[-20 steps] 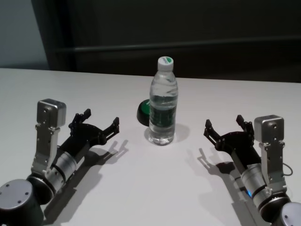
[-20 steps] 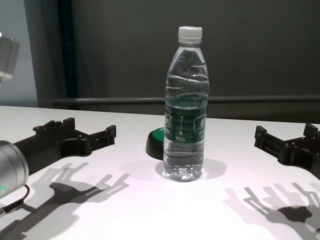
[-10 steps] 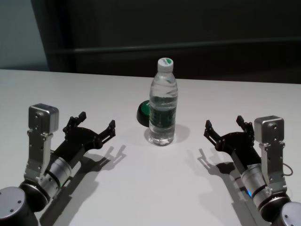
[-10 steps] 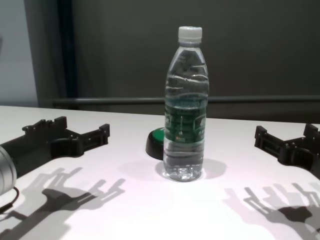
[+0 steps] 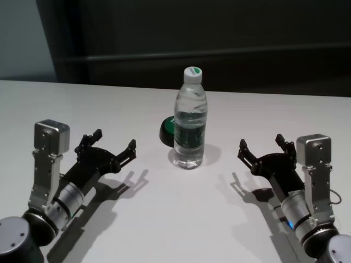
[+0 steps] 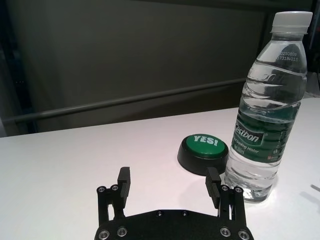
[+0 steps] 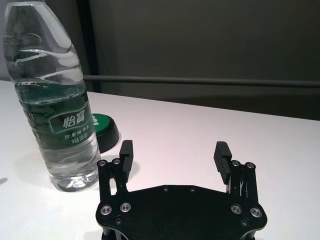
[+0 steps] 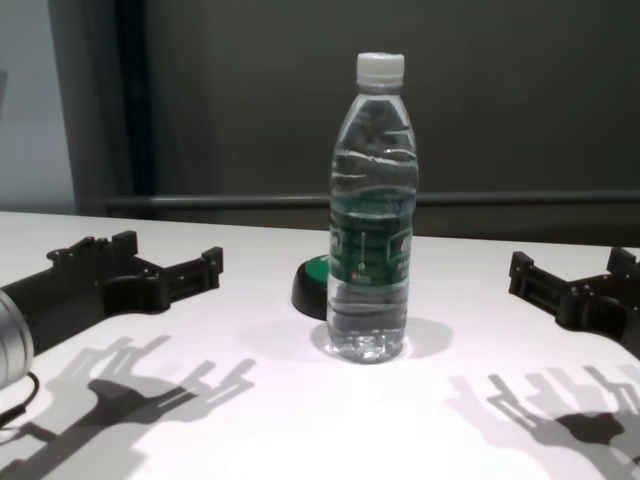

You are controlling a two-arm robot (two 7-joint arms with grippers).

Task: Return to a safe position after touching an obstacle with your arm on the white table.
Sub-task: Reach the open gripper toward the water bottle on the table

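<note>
Bottle (image 6: 265, 107) label reads "estbon"; green button (image 6: 203, 152) says "YES!"

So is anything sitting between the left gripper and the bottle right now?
Nothing visible does. The left gripper, fingers open, sits over bare white table to the left of the bottle. The black puck with the green top sits behind the bottle, off that line.

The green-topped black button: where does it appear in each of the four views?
Head view: button behind the bottle, at its left.
Chest view: button peeks out left of the bottle's base.
Left wrist view: button reads "YES!", beside the bottle.
Right wrist view: button partly hidden behind the bottle.
Shared landmark: the bottle.
</note>
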